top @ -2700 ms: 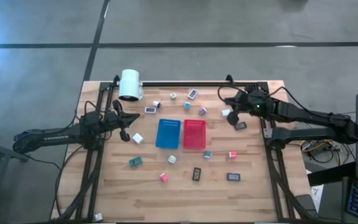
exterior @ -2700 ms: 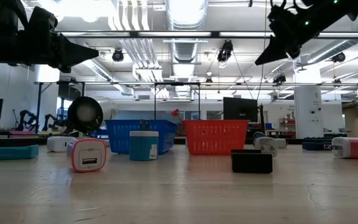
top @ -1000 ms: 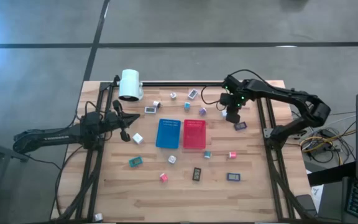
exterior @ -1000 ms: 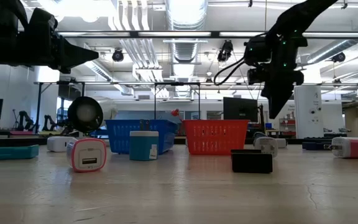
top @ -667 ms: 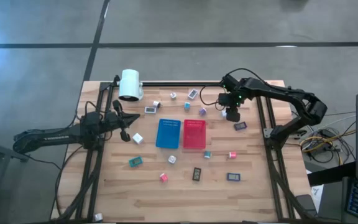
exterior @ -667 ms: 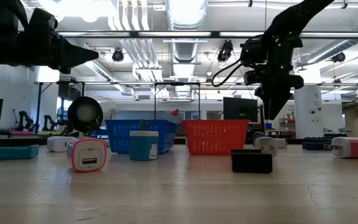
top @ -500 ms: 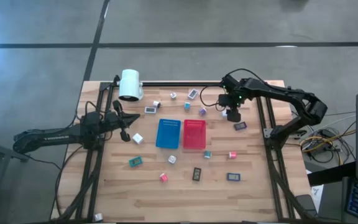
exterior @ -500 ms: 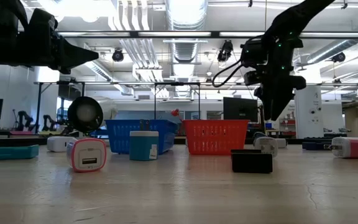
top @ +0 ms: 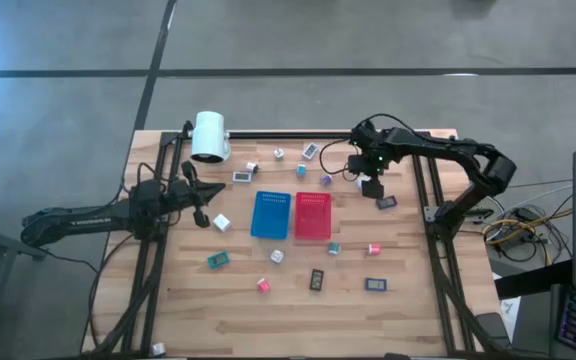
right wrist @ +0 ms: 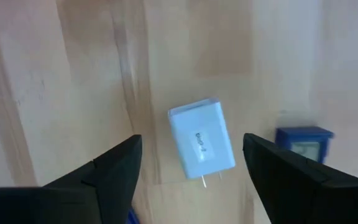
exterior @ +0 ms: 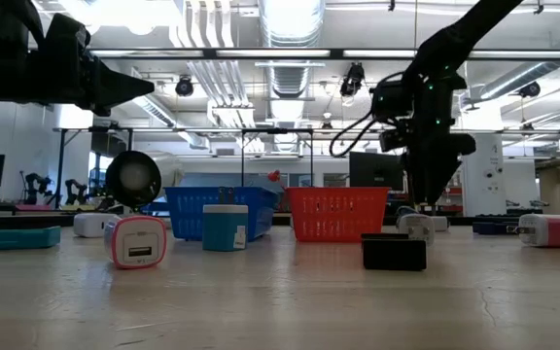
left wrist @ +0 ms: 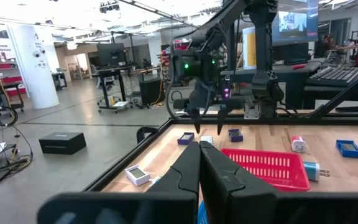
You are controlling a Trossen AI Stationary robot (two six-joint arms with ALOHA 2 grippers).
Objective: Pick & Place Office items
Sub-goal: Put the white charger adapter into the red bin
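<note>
Scattered across the near half of the bench (top: 298, 320) are small office items (top: 316, 279), none yet gathered; the blue tray (top: 271, 214) and red tray (top: 313, 215) appear empty. Farther back, the right claw (right wrist: 191, 171), spread wide and empty, is poised above a white charger cube (right wrist: 202, 145). The left claw (left wrist: 199, 163), pressed closed, is parked at the left edge.

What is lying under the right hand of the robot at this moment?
Under the open right hand lies a white charger cube on bare table, framed between the fingers. A small blue item sits beside it, partly hidden by one finger.
</note>
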